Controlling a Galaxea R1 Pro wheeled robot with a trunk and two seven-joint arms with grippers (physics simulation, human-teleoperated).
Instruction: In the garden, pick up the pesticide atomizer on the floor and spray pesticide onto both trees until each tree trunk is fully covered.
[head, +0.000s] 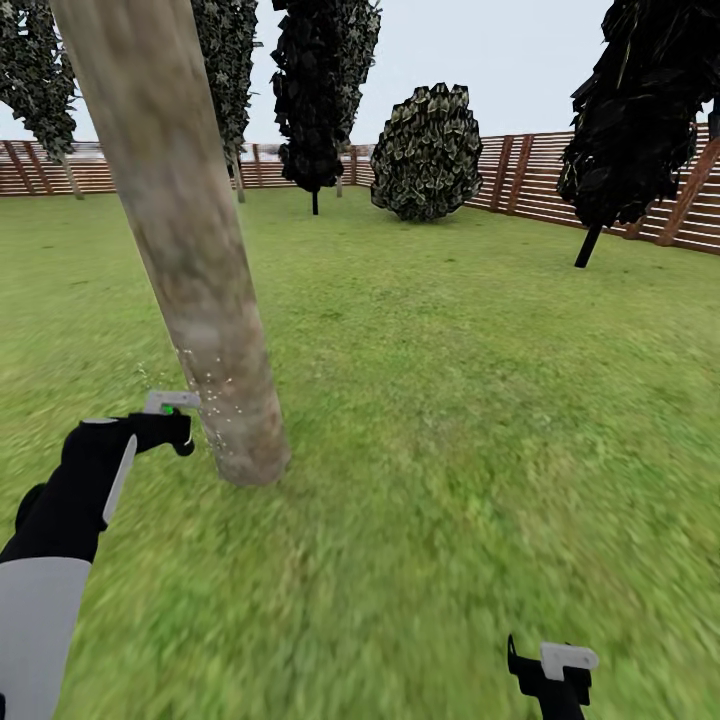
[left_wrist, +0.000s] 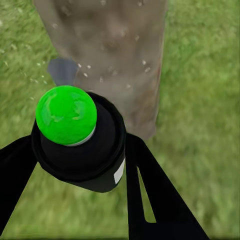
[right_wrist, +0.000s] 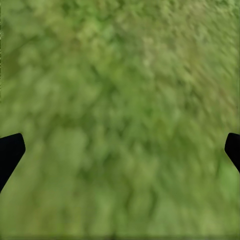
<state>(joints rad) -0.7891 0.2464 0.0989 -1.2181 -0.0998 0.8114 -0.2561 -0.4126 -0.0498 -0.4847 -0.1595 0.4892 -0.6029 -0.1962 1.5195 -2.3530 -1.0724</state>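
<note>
The left gripper (left_wrist: 80, 165) pinches the black pesticide atomizer with its round green cap (left_wrist: 66, 115) just beside the foot of the thick smooth grey-tan tree trunk (head: 190, 270), and the spray could miss the trunk's far side (a guess), while the left wrist view shows specks on bark up close and the right gripper (right_wrist: 120, 150) hangs spread over green grass (right_wrist: 120, 90).

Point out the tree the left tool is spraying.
The thick bare grey-tan trunk right beside the left tool, speckled with droplets; the dark leafy trees stand far back by the fence.
</note>
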